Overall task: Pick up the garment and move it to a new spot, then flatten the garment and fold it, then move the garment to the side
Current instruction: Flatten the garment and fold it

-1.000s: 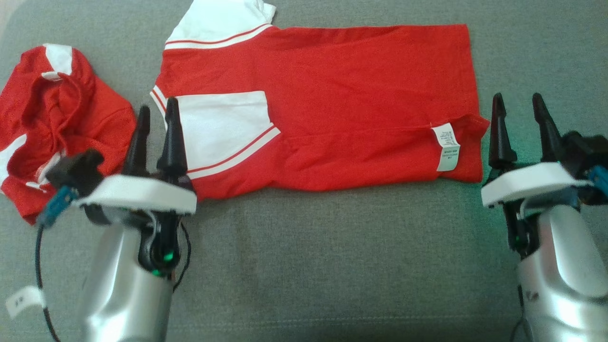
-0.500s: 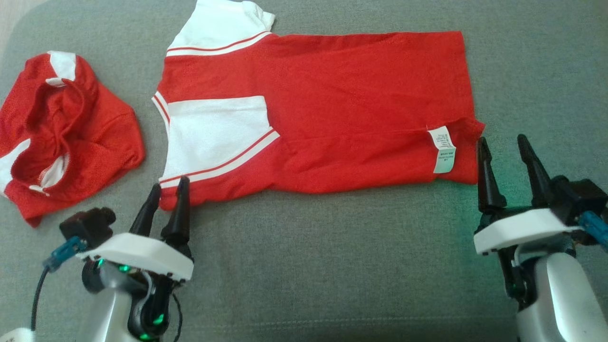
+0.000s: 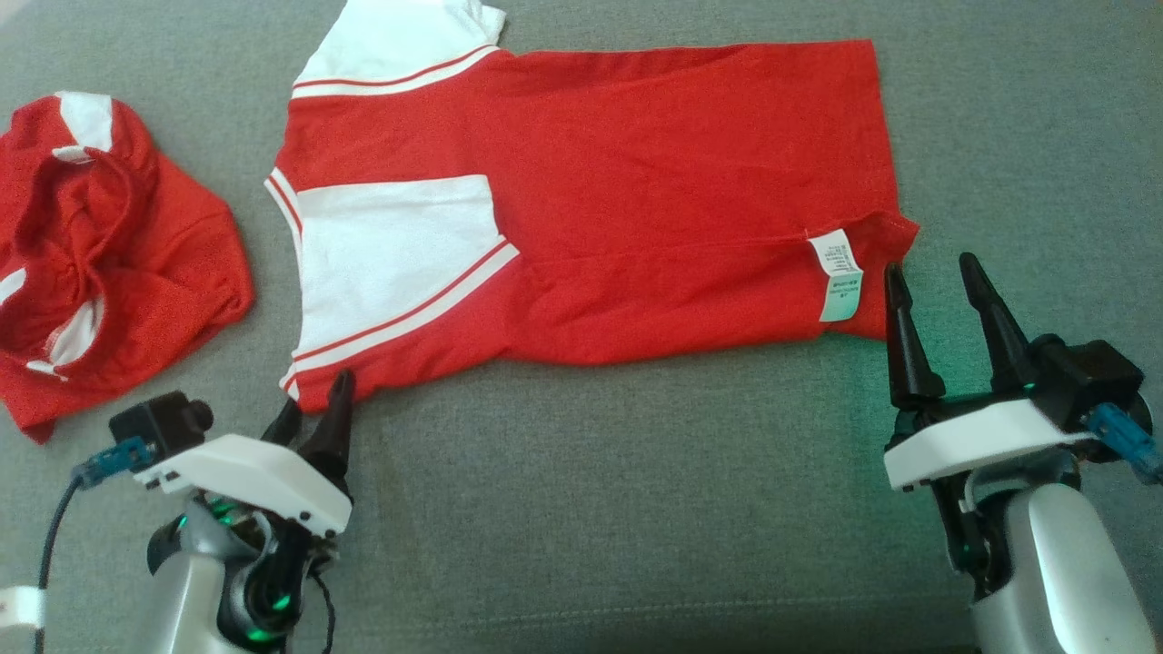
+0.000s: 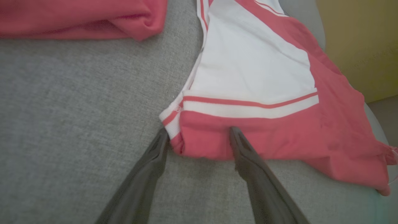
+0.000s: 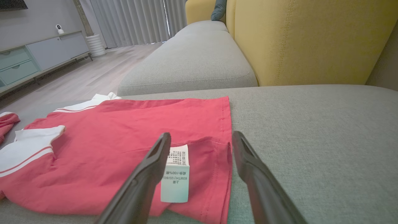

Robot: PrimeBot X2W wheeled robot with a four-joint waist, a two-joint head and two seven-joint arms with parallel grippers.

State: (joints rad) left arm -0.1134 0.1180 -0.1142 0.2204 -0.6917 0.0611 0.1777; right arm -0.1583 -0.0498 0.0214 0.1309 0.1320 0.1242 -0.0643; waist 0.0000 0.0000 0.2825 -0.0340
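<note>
The garment [image 3: 636,182], a red shirt with white sleeve panels, lies folded and flat on the grey sofa cushion [image 3: 591,509]. A white care label [image 3: 838,277] sits near its near right corner. My left gripper [image 3: 318,400] is open at the garment's near left corner. In the left wrist view the fingers of the left gripper [image 4: 198,130] straddle that corner of the garment [image 4: 255,77] with nothing pinched. My right gripper [image 3: 931,268] is open at the near right corner. In the right wrist view the right gripper [image 5: 202,135] points over the label [image 5: 175,174] and the garment [image 5: 124,140].
A second red and white garment [image 3: 109,263] lies crumpled at the left, also seen as the second garment [image 4: 93,15]. A yellow sofa back [image 5: 311,40] rises behind the cushion. Beyond it lie another grey seat [image 5: 192,56], wooden floor and a low cabinet [image 5: 37,56].
Both grippers have drawn back toward the garment's near edge. The left one left the white sleeve panel and now sits at the near left corner. The head view shifted slightly.
</note>
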